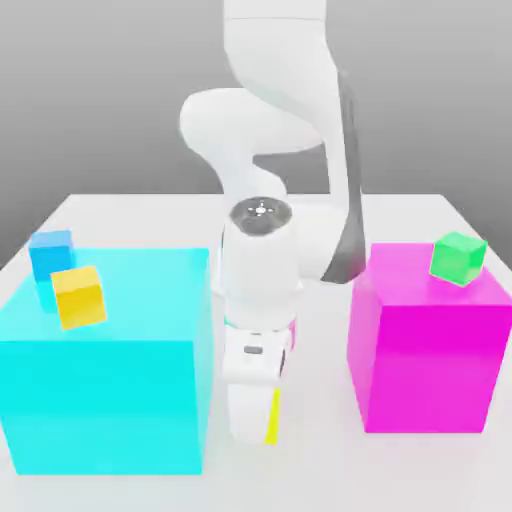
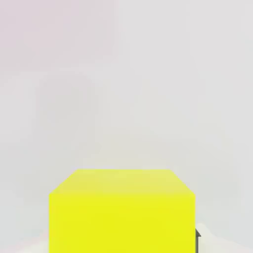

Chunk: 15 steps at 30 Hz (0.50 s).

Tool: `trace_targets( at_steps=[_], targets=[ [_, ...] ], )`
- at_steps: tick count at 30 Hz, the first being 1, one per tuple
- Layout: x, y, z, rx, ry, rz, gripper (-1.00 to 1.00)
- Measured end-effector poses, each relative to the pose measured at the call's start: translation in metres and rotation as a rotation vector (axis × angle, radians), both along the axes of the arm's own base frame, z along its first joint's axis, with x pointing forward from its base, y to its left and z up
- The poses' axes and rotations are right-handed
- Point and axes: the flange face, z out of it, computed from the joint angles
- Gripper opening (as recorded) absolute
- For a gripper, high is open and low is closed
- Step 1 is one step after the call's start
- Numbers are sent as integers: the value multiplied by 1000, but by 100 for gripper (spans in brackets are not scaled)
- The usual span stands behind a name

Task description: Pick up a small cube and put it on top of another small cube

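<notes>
The small cube (image 2: 122, 212) is bright lemon-yellow and sits close under the hand camera, with a dark fingertip (image 2: 197, 240) against its side. In the exterior view only a thin yellow strip of the small cube (image 1: 271, 418) shows beside the white hand. My gripper (image 1: 255, 425) reaches straight down, low over the table between the two big blocks, and is shut on this cube. The hand hides the rest of the cube there.
A big cyan block (image 1: 110, 370) stands at the exterior view's left, carrying an orange-yellow small cube (image 1: 80, 296) and a blue small cube (image 1: 51, 253). A big magenta block (image 1: 425, 350) at the right carries a green small cube (image 1: 458, 257). The white table (image 1: 120, 215) extends behind.
</notes>
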Motion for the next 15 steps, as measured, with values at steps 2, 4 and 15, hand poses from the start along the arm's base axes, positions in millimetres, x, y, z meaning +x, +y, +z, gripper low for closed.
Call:
trace_targets(
  at_steps=[2, 4, 15],
  targets=[
    [1, 0, 16, 0, 0, 0, -100],
    [1, 0, 34, 0, 0, 0, -100],
    [89, -55, 201, 43, -176, -185, -100]
  ],
)
